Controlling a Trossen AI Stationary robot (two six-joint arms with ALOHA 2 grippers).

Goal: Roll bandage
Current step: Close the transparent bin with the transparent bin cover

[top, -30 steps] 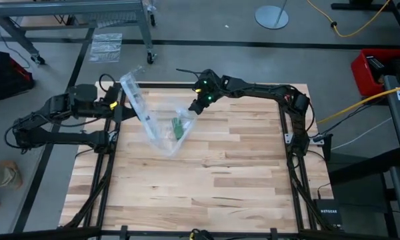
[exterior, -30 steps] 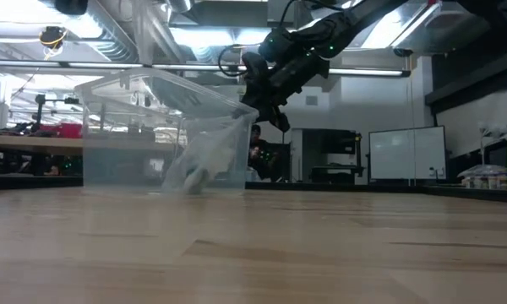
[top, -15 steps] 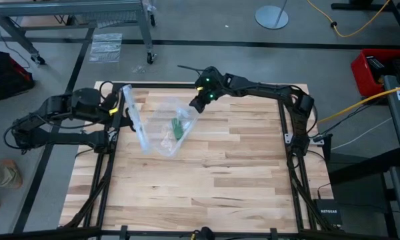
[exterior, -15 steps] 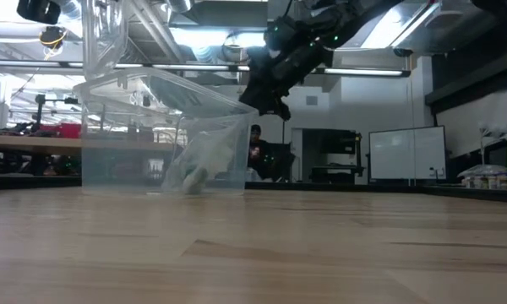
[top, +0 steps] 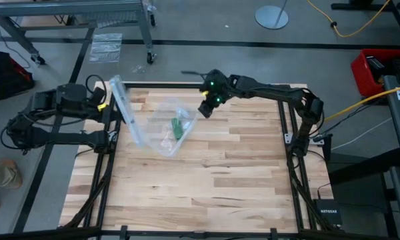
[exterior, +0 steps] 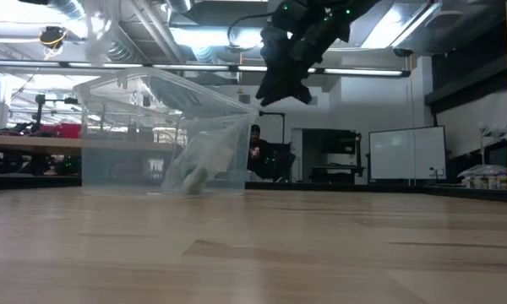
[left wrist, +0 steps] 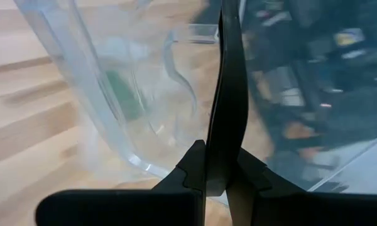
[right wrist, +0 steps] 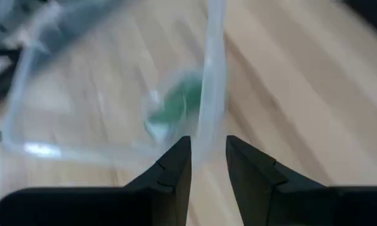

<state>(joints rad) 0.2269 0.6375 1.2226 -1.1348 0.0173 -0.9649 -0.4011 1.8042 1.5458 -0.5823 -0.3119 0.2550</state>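
I've got the clear plastic bin standing on the bench (top: 213, 180), and the bandage (top: 177, 128) sits inside it as a small green lump, near the bin's bottom, not rolled by me yet. My left gripper (top: 113, 107) is at the bench's left edge with jaws closed on a separate clear piece, most likely the bin's lid, holding it up at the bin's left; in the left wrist view the jaws are pressed together on the clear plastic (left wrist: 113, 113) with green showing through it. My right gripper (top: 205, 110) hangs above the bin's right corner, jaws partly apart; the right wrist view shows the bin's rigid rim beyond the fingers (right wrist: 169, 169), and in the low view it hangs above the bin, seemingly clear of it. Step in hand, my guess: get the bandage out of the bin before any rolling. To do it well I'd keep the left pinch firm and high so the lid stays out of the way, bring the right down through the opening rather than onto the rim, and take the green cloth alone. Risk: grabbing film along with cloth, or the lid falling if the left slips.
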